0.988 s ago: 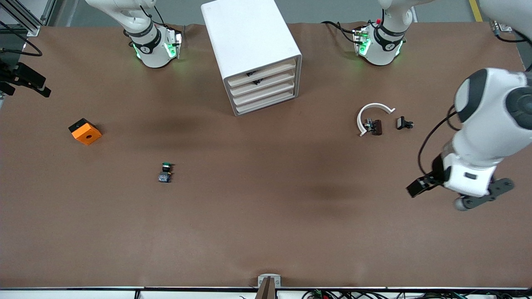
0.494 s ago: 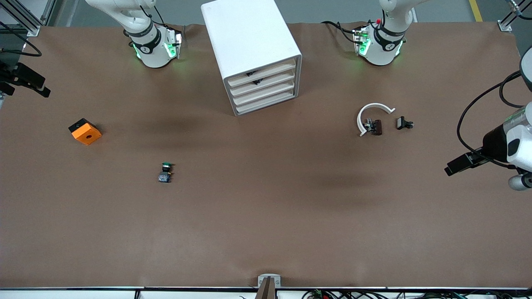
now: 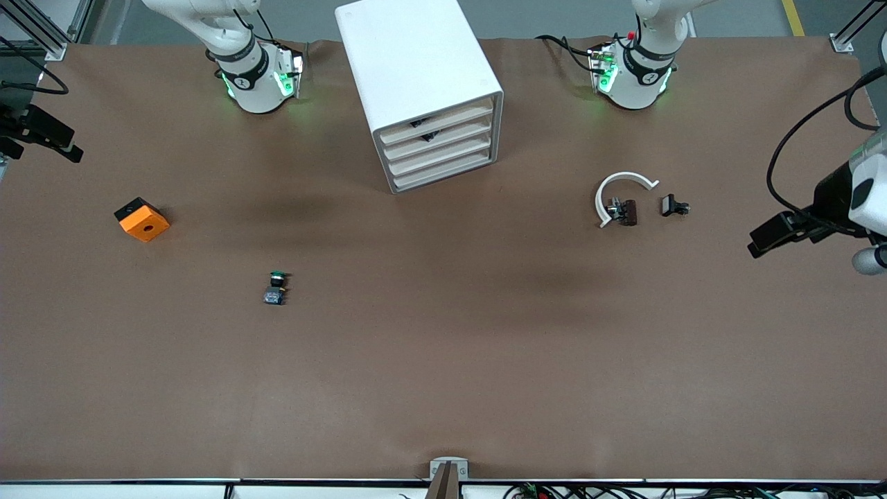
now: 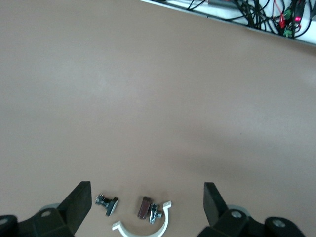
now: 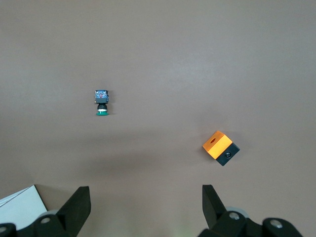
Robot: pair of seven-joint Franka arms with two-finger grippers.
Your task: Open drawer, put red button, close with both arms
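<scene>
The white four-drawer cabinet (image 3: 416, 62) stands between the two arm bases, and a corner of it (image 5: 19, 203) shows in the right wrist view. Its second drawer from the top (image 3: 454, 132) is pushed in flush, like the other three. The red button is out of view. My left gripper (image 4: 147, 197) hangs open and empty high over the white arc and small parts at the left arm's end; the arm's wrist (image 3: 863, 197) shows at the edge of the front view. My right gripper (image 5: 145, 200) is open and empty, high over bare table.
A green-capped button (image 3: 276, 287) lies toward the right arm's end, with an orange block (image 3: 142, 219) farther toward that end. A white arc (image 3: 620, 188), a reddish-brown piece (image 3: 628, 212) and a black clip (image 3: 672, 206) lie toward the left arm's end.
The left arm has swung away from over the table toward its own end and slid mostly out of the front view. Nothing on the table has moved.
</scene>
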